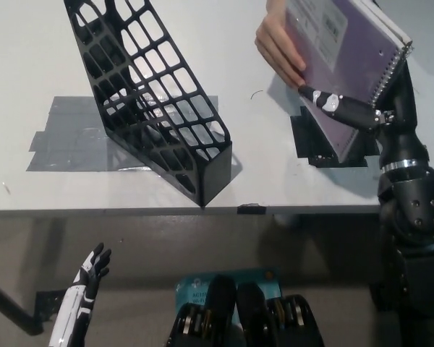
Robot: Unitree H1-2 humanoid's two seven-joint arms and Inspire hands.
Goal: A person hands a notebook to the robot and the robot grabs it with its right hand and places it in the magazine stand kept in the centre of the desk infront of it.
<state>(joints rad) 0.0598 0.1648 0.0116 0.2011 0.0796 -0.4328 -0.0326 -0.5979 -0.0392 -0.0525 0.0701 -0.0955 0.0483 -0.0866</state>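
The purple spiral-bound notebook (345,54) sits tilted at the upper right of the frame, above the desk surface, its wire binding running down its right edge; a person's hand (278,45) grips its left edge from the top of the frame, fingers curled over the cover; the robot's black right hand (362,116) rises from the lower right and closes on the notebook's lower part, one finger (331,103) laid across the purple cover and the rest behind it, so both hands hold it; just below it a patch of black tape (311,141) lies on the white desk (29,65); the black lattice magazine stand (155,101) leans across the upper left and centre, well apart from the notebook, standing on a grey taped patch (65,137); the white left hand (87,278) rests at the lower left below the desk edge, fingers spread, holding nothing.
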